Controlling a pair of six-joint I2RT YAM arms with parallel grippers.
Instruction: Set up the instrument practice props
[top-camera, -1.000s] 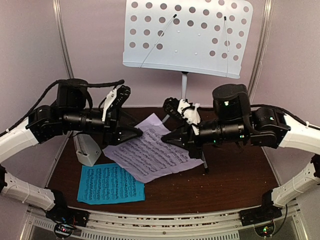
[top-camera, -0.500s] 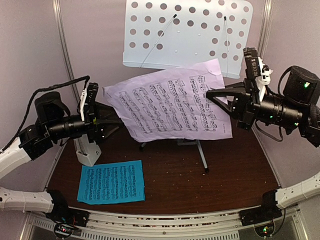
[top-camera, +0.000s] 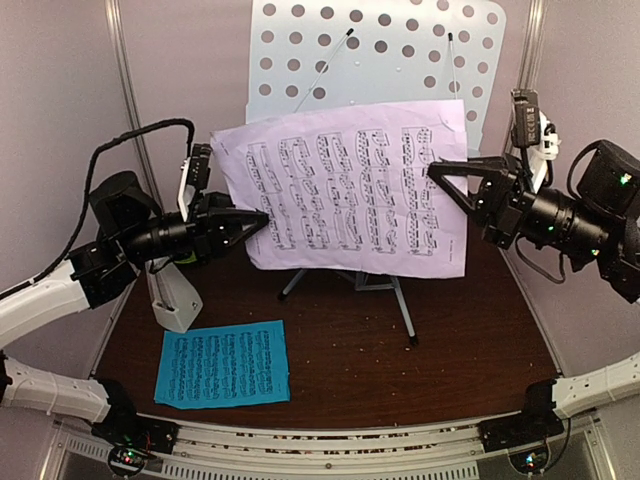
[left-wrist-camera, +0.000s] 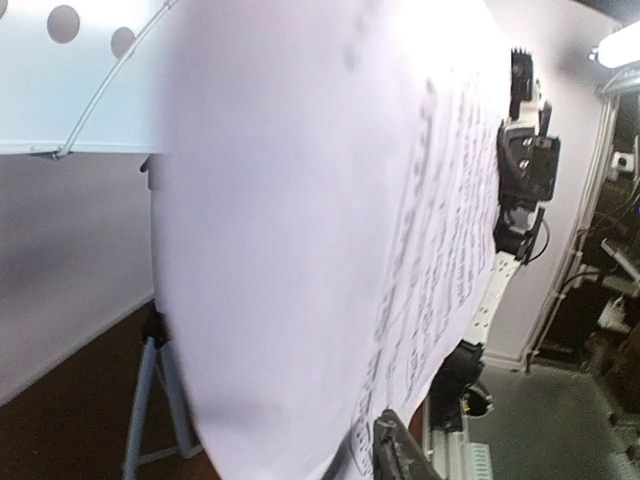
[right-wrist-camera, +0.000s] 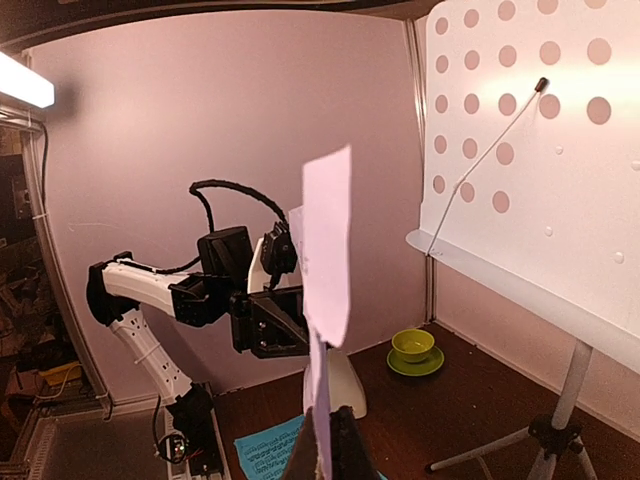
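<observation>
Room-wise: the lilac page (top-camera: 350, 190) hangs upright in mid-air in front of the white music stand (top-camera: 380, 50). My R wrist cam shows a clear gap between the two, so it's not on the desk. The page's bottom edge is well above the table (top-camera: 470, 340), with the stand's tripod (top-camera: 400, 300) legs under it.

Other stuff: the cyan page (top-camera: 222, 364) lies flat front-left. The metronome (top-camera: 175, 300) stands just behind it, below my L arm. The green bowl (right-wrist-camera: 413, 345) on its saucer (right-wrist-camera: 416, 364) only shows clearly in the R wrist cam, near the far wall.

Tools: R gripper (top-camera: 432, 170) is pinched tight on the lilac page's right edge. L gripper (top-camera: 264, 216) has its tips at the left edge. The paper fills most of that cam, so tbh I can't tell if those jaws are actually clamped on it.
</observation>
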